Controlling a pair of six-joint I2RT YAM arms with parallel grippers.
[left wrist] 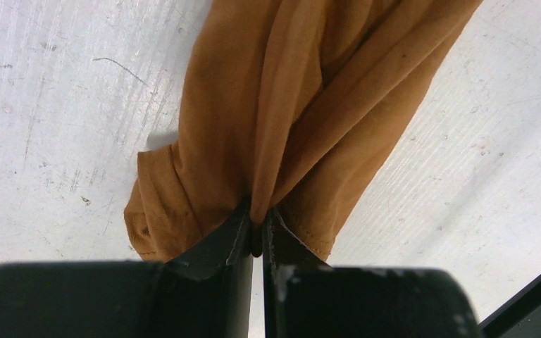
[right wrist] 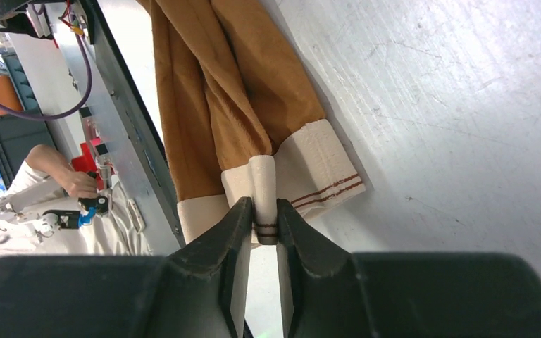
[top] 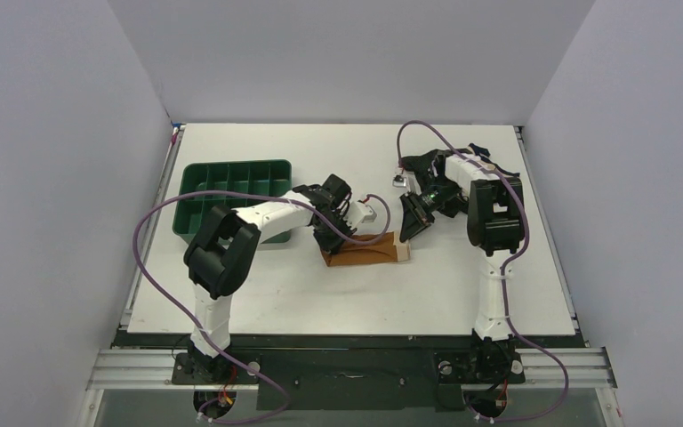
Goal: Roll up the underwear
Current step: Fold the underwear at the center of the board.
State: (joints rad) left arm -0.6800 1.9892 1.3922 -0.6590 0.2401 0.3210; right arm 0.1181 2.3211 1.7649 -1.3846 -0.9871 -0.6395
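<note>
- Left gripper (left wrist: 257,236): jaws closed on a thin fold at the brown end of the underwear (top: 366,251). Only the tips bite, so a tug may slip it free.
- Underwear: bunched lengthwise at the centre of the table (top: 462,294), right of the tray (top: 231,191). It may twist rather than roll.
- Right gripper (right wrist: 264,227): jaws opening around a waistband fold.
- Only the wrist views show both grips; only the top view shows placement.
</note>
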